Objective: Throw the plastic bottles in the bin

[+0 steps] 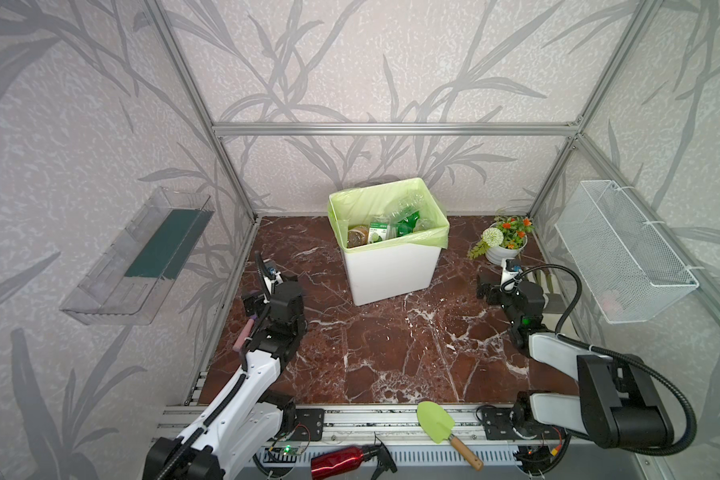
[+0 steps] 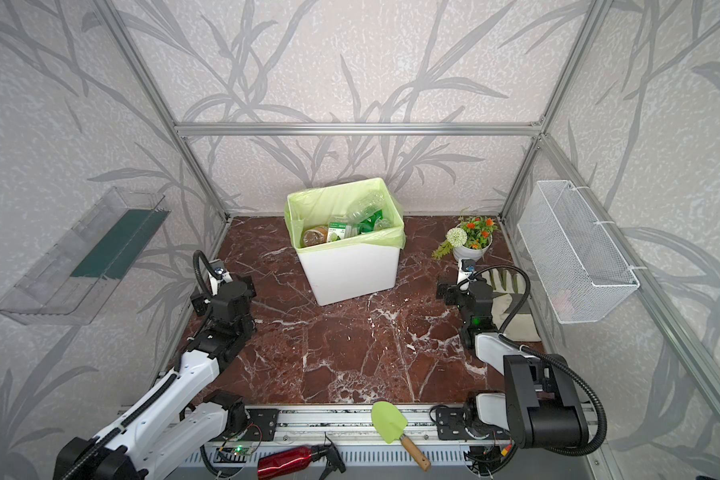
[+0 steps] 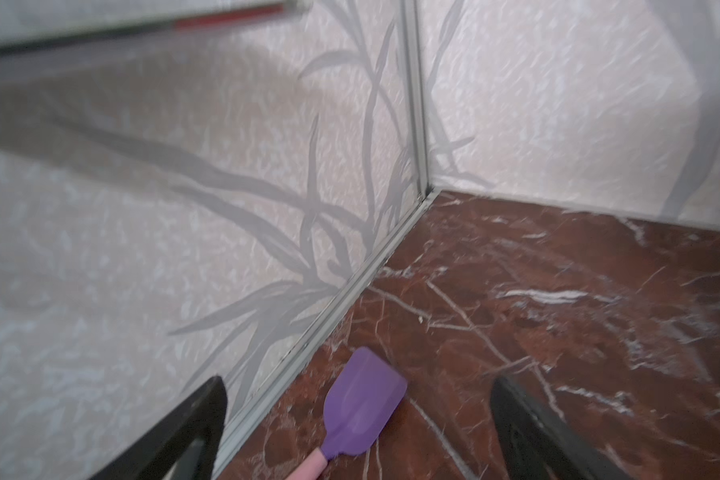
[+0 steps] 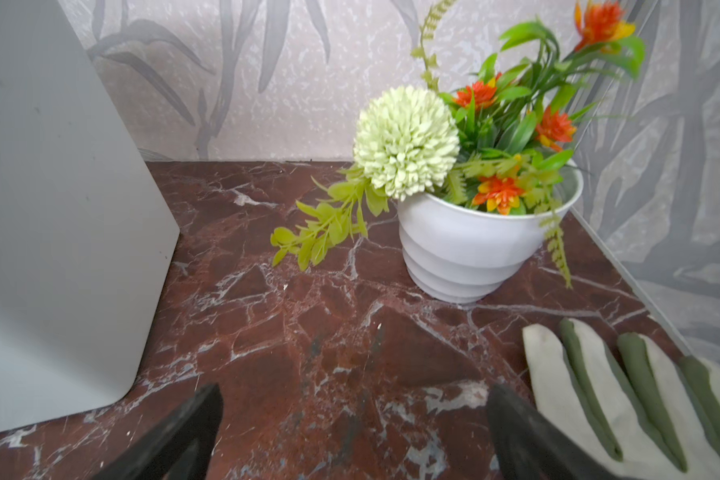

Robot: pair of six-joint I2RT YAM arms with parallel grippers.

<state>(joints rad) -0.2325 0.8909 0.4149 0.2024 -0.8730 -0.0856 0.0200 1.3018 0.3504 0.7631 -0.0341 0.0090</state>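
Lying inside the bin (image 1: 391, 274) at the back of the marble table (image 1: 391, 353) are the plastic bottles (image 1: 395, 224). The left gripper (image 3: 358, 384) hangs above a purple spatula (image 3: 362, 403), fingers spread wide and empty. The right gripper (image 4: 354, 390), likewise wide and empty, hangs near a glove (image 4: 624, 390).

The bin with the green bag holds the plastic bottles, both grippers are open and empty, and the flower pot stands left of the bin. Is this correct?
Only the side is wrong: both top views show the flower pot right of the bin. The plastic bottles lie in it, and the left gripper and right gripper are open and empty.
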